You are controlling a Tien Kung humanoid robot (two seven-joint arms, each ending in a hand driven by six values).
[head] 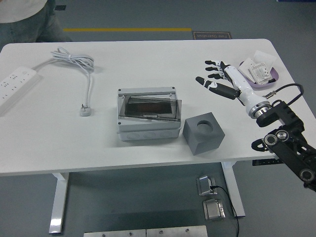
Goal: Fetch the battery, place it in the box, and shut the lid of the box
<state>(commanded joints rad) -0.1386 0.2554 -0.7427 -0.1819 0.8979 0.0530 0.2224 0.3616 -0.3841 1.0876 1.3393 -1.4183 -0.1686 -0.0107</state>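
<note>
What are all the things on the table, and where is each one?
box: one, grey, clear lid down, table middle
block: one, grey with a round hole, right of the box
power strip: one, white, far left edge
cable: one, white, coiled at back left, plug lying left of the box
tray: one, purple, holding small white packets, back right
table: one, white
person: one, top left corner, away from the table
right hand: one, white and black, fingers spread, holding nothing, right side

The table is white. The box is light grey with a dark see-through lid. The foam block is grey. The tray looks purple.
</note>
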